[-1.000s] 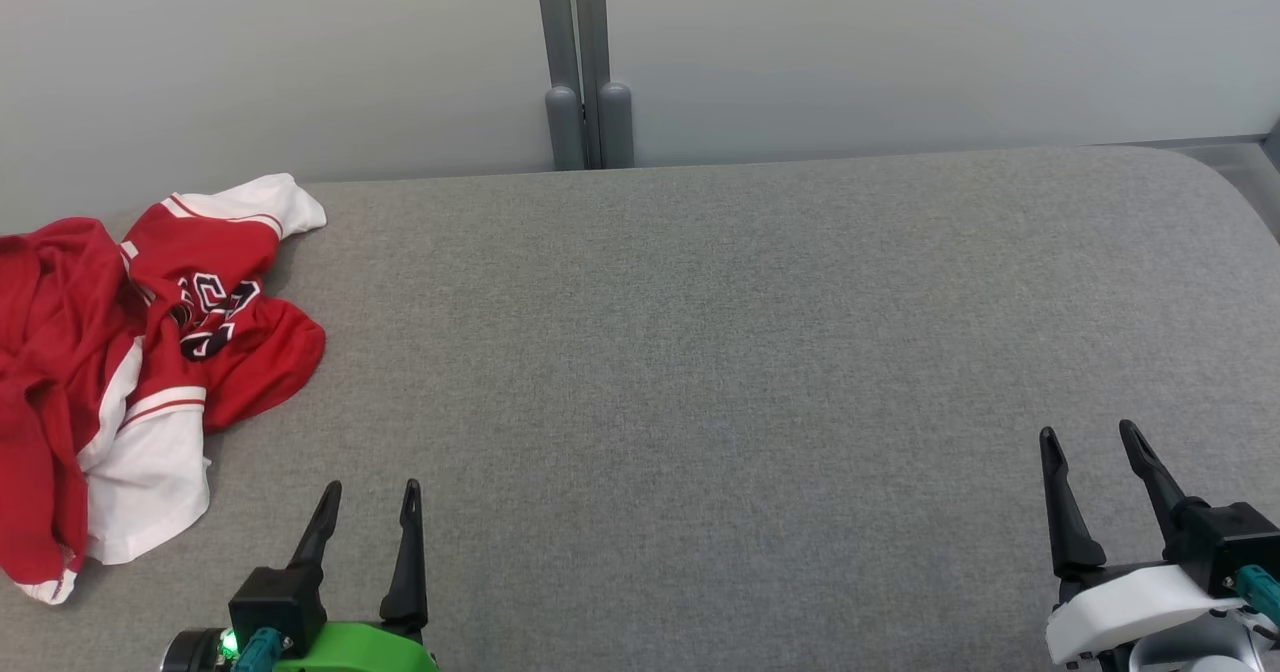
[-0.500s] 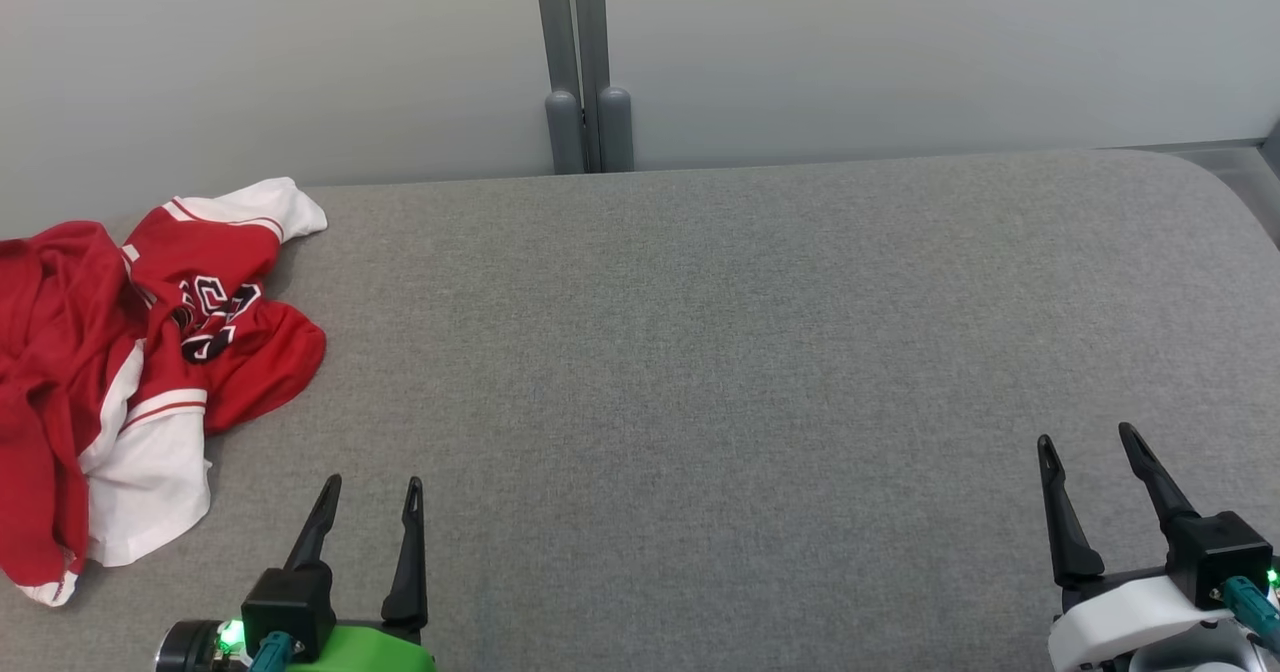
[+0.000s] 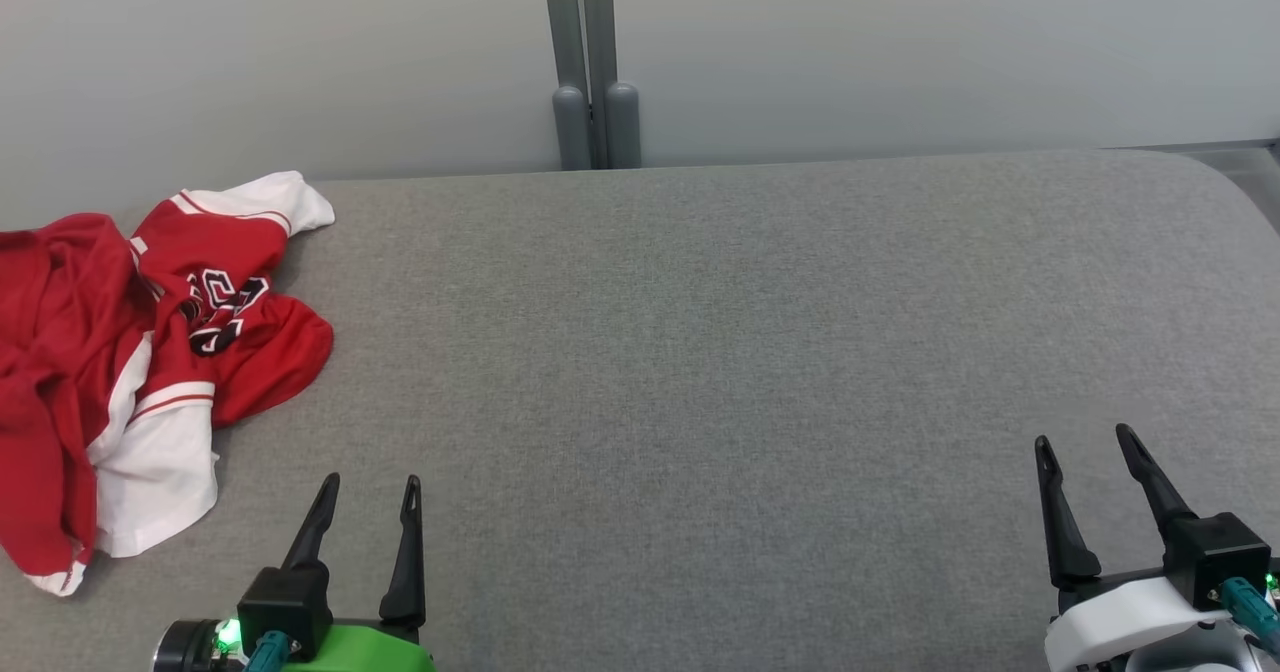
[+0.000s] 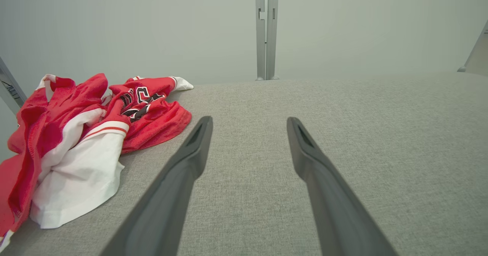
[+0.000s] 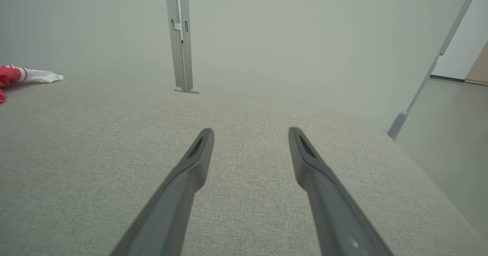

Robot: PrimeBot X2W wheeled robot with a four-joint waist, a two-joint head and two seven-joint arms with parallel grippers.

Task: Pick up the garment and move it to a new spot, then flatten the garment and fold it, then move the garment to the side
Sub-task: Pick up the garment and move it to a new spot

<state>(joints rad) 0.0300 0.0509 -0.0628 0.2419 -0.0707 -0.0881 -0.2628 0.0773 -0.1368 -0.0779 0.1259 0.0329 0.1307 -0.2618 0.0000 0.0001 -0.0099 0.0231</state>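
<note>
A crumpled red and white jersey [image 3: 130,352] with dark lettering lies in a heap at the far left of the grey padded surface [image 3: 700,352]. The left wrist view shows the jersey [image 4: 84,134] to the left of its fingers, and a white corner of the jersey [image 5: 34,75] peeks in at the far left of the right wrist view. My left gripper [image 3: 370,487] stands open near the front edge, right of the heap and apart from it, empty. My right gripper [image 3: 1085,442] is open and empty at the front right.
A pale wall runs behind the surface, with a grey double post [image 3: 590,62] at its middle. The surface rounds off at the right edge [image 3: 1240,192], with floor [image 5: 450,134] beyond it. Bare grey fabric stretches between the two grippers.
The whole picture has shifted slightly right, so the camera moved. The right gripper has sunk a little lower in view. The jersey lies as it did.
</note>
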